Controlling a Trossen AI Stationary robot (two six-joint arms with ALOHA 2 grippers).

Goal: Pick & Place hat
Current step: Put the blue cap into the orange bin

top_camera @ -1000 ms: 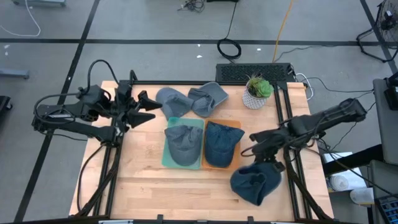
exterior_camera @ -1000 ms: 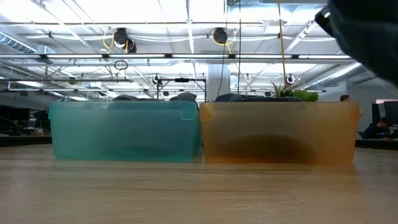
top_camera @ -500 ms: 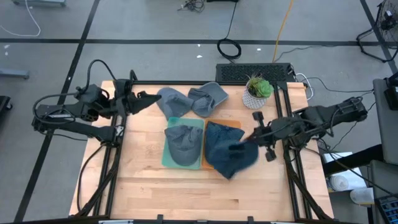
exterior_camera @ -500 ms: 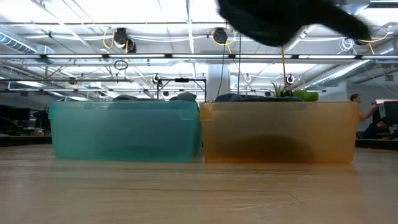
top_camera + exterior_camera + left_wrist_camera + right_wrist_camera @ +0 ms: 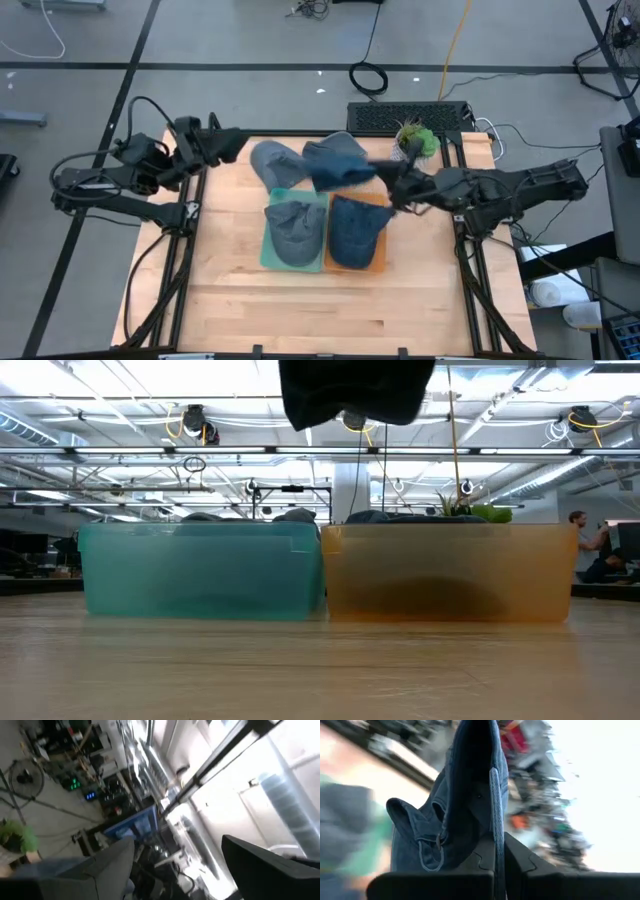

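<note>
My right gripper (image 5: 386, 180) reaches in from the table's right, shut on a dark blue denim hat (image 5: 342, 172) that is carried high over the far middle of the table. In the low view this hat (image 5: 355, 390) hangs above the bins. A teal bin (image 5: 270, 255) holds a grey hat (image 5: 295, 230), and an orange bin (image 5: 378, 262) holds a dark blue hat (image 5: 355, 230). Another grey hat (image 5: 272, 160) lies on the table behind the bins. My left gripper (image 5: 228, 143) is open at the far left edge, and in its own view the gripper (image 5: 180, 865) points up into the room. My right gripper pinches a folded edge of the denim hat (image 5: 494, 837) between its two fingers (image 5: 470, 880), close to the back strap with its buckle (image 5: 436, 840). It comes about level from the table's right. The hat is lifted clear and droops beyond the fingertips.
A potted plant (image 5: 415, 142) stands at the far right corner, close behind my right arm. The two bins (image 5: 200, 570) (image 5: 450, 572) sit side by side mid-table. Bare wood (image 5: 300, 310) stretches along the near side.
My right gripper has swung from the near right of the table up and toward the far edge and left, carrying the hat over the orange bin to the far middle. The hat stays lifted clear. My left gripper has drawn back toward the far edge and tipped upward.
</note>
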